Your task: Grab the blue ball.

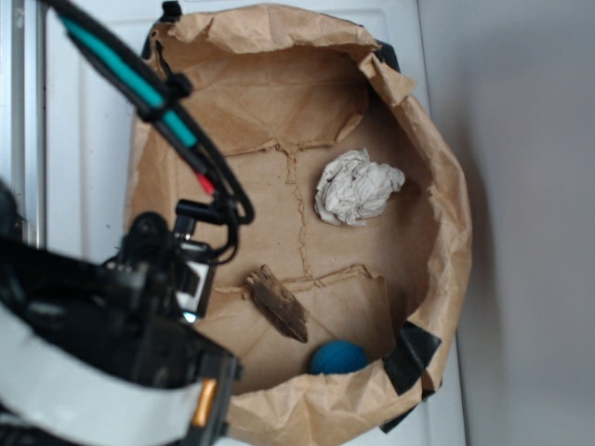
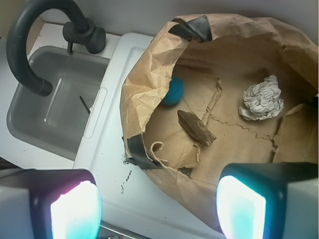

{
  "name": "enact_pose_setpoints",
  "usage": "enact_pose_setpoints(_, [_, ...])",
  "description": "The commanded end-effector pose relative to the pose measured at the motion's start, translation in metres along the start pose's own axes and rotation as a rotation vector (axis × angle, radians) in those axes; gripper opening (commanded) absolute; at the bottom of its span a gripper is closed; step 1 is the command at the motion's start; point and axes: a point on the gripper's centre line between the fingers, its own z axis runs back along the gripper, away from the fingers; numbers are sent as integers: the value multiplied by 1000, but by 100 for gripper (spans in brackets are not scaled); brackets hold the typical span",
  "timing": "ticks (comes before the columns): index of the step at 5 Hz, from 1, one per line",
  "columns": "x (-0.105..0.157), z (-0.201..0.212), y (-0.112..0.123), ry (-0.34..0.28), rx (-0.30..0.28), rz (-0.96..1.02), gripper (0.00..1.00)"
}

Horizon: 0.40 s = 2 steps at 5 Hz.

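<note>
The blue ball [image 1: 337, 358] lies on the floor of a brown paper-lined bin [image 1: 437, 186], against its near wall. In the wrist view the blue ball [image 2: 173, 91] is half hidden behind the bin's folded paper rim [image 2: 144, 79]. My gripper [image 2: 158, 209] is open, jaws wide apart with nothing between them. It hovers above the bin's edge and the white counter, well short of the ball. In the exterior view my arm [image 1: 139, 279] hangs over the bin's left side.
A crumpled white paper wad [image 2: 262, 98] and a piece of brown wood [image 2: 196, 127] also lie in the bin. A grey sink [image 2: 50, 104] with a black faucet [image 2: 25, 50] sits left of the white counter [image 2: 107, 149].
</note>
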Motion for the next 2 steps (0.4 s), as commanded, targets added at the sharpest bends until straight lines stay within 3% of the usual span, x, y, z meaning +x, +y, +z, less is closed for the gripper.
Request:
enact_pose_setpoints(1, [3,7,2,-26,3,17,100])
enact_pose_setpoints(2, [28,-32,42,11,-24,-108,100])
